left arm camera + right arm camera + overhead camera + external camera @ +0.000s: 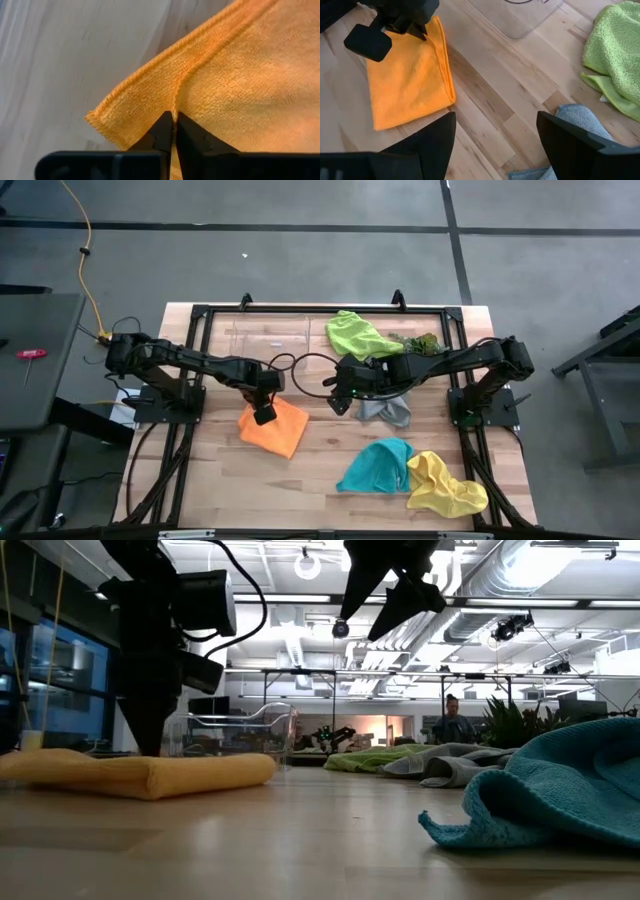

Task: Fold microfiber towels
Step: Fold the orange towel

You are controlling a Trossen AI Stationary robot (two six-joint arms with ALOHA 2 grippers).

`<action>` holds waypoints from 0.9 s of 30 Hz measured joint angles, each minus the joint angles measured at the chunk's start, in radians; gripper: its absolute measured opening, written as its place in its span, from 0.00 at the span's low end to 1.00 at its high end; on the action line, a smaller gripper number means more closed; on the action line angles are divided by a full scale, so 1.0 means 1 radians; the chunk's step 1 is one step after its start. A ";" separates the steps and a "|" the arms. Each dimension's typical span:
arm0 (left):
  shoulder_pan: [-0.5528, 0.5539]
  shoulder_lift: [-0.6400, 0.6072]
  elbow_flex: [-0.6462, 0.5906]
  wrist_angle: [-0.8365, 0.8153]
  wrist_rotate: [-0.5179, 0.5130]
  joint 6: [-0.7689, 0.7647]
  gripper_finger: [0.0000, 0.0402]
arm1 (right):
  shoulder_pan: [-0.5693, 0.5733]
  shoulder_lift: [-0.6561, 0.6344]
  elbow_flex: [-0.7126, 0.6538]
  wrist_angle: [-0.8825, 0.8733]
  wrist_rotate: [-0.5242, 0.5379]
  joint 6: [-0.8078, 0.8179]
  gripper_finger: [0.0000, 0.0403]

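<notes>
The orange towel point(275, 428) lies folded and flat on the table left of centre; it also shows in the low view point(140, 773) and the right wrist view point(405, 80). My left gripper point(264, 414) stands on its far left corner, shut on it. My right gripper point(336, 398) hangs open and empty above bare wood between the orange towel and the crumpled grey towel point(388, 412). The lime green towel point(358, 335) lies crumpled at the far side. The teal towel point(378, 467) and the yellow towel point(445, 485) lie bunched at the near right. My left gripper point(174, 122) pinches the hemmed edge of the orange towel's upper layer point(176, 106) between its two fingertips, close to a corner of the towel. The fingers come from above, pointing down. The towel lies flat on the table, slack.
A clear plastic tray point(268, 338) stands at the far side, left of the lime green towel. A dark-green plant sprig point(420, 342) lies beside the lime green towel. Bare wood shows at the table's middle and near left. A black frame point(200, 315) rims the table.
</notes>
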 joint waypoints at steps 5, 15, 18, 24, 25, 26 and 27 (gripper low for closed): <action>0.001 -0.002 0.036 -0.067 -0.010 0.033 0.01 | 0.000 0.000 0.000 0.000 0.000 0.000 0.66; 0.006 -0.002 0.091 -0.091 -0.085 0.110 0.02 | 0.000 0.000 0.000 0.000 0.000 0.000 0.66; 0.006 0.003 0.091 -0.107 -0.107 0.112 0.07 | 0.000 0.000 0.000 0.000 0.000 0.002 0.66; 0.021 0.003 0.091 -0.101 -0.139 0.107 0.24 | 0.000 0.000 0.000 0.000 0.000 0.000 0.66; 0.026 0.003 0.091 -0.101 -0.136 0.105 0.28 | 0.000 0.000 0.000 0.000 0.000 0.000 0.66; 0.030 0.003 0.092 -0.102 -0.126 0.105 0.31 | 0.000 0.000 0.000 0.000 0.000 0.002 0.66; 0.035 0.003 0.096 -0.109 -0.113 0.105 0.35 | 0.000 0.000 0.000 0.000 0.000 0.002 0.66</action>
